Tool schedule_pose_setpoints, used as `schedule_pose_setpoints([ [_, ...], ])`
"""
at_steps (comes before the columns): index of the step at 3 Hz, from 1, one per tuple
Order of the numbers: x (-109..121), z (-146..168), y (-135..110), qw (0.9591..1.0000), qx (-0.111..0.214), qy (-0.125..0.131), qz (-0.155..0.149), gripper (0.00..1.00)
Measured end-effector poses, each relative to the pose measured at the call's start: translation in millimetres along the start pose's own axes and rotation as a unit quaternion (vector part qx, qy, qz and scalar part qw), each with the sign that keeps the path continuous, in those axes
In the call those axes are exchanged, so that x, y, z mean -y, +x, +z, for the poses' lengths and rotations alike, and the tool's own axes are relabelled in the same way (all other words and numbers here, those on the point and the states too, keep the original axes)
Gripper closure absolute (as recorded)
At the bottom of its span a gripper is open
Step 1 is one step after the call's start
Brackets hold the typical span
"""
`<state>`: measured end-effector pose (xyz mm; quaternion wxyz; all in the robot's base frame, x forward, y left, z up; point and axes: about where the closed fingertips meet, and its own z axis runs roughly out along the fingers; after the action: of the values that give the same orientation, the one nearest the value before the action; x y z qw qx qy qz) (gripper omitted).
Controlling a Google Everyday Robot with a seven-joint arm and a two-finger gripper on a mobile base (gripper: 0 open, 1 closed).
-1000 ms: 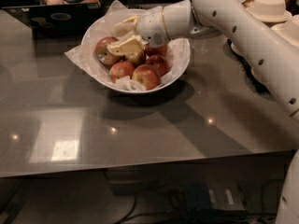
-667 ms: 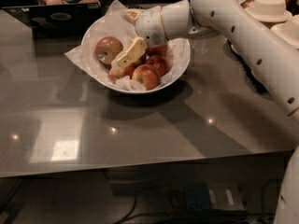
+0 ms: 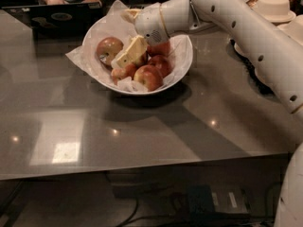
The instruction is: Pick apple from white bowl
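Note:
The white bowl (image 3: pixel 182 65), lined with crinkled white paper, stands on the grey table at the upper middle. The apple (image 3: pixel 110 49), large and dull red with yellowish streaks, lies at the bowl's left side. My gripper (image 3: pixel 129 33) reaches into the bowl from the right and is open. One cream finger (image 3: pixel 131 52) lies among the apples just right of the big apple. The other finger (image 3: pixel 129 14) is up by the bowl's back rim. Nothing is held between them.
Smaller red apples (image 3: pixel 149 77) fill the bowl's middle and front. A dark laptop (image 3: pixel 61 18) with a person behind it is at the back left. Stacks of white plates (image 3: pixel 273 7) stand at the back right. The table's front edge (image 3: pixel 142 167) runs below.
The fingers have spread wider apart. The lower finger moved right and down among the apples, uncovering the big apple at the bowl's left.

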<state>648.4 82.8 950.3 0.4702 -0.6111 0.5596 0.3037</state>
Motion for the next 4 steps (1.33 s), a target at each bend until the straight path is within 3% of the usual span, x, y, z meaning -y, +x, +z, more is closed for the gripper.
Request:
schedule_pose_setpoints([
  [2, -2, 6, 13, 0.9996, -0.021, -0.005, 0.015, 0.00],
  [4, -2, 10, 16, 0.9996, -0.022, -0.006, 0.019, 0.19],
])
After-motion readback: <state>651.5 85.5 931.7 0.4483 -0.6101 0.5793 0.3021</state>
